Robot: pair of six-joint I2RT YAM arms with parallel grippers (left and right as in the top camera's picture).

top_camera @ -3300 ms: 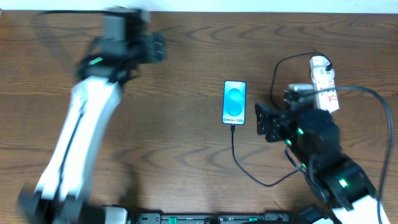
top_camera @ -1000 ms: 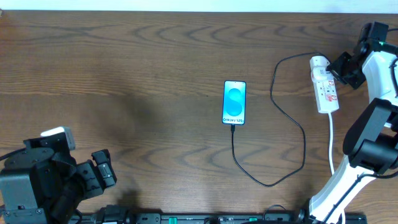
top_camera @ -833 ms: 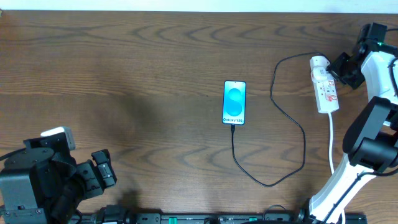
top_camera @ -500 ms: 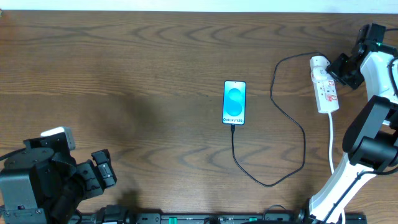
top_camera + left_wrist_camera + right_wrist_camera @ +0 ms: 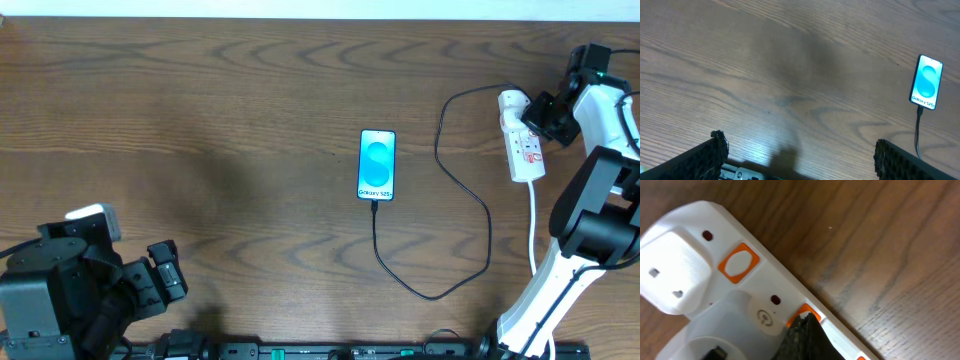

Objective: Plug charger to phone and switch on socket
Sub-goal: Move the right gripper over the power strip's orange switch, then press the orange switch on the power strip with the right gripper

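Note:
The phone (image 5: pixel 377 165) lies flat mid-table with its blue screen lit; it also shows in the left wrist view (image 5: pixel 926 82). The charger, a thin black cable (image 5: pixel 488 232), runs from the phone's bottom edge, loops right and climbs to the far end of the socket (image 5: pixel 524 150). My right gripper (image 5: pixel 547 117) is shut. Its tip (image 5: pixel 804 323) presses on an orange switch (image 5: pixel 812 313) of the white socket (image 5: pixel 755 300). Another orange switch (image 5: pixel 739 262) sits free beside it. My left gripper (image 5: pixel 165 282) rests open at the near left edge with nothing between its fingers (image 5: pixel 715 150).
A white rounded block (image 5: pixel 670 270) sits at the strip's far end. The socket's white cord (image 5: pixel 532 225) runs toward the near edge beside my right arm (image 5: pixel 590 210). Bare wooden table (image 5: pixel 220 130) lies between the left arm and the phone.
My right gripper has moved right and down onto the socket. The left arm, phone and cable have stayed still over the last second.

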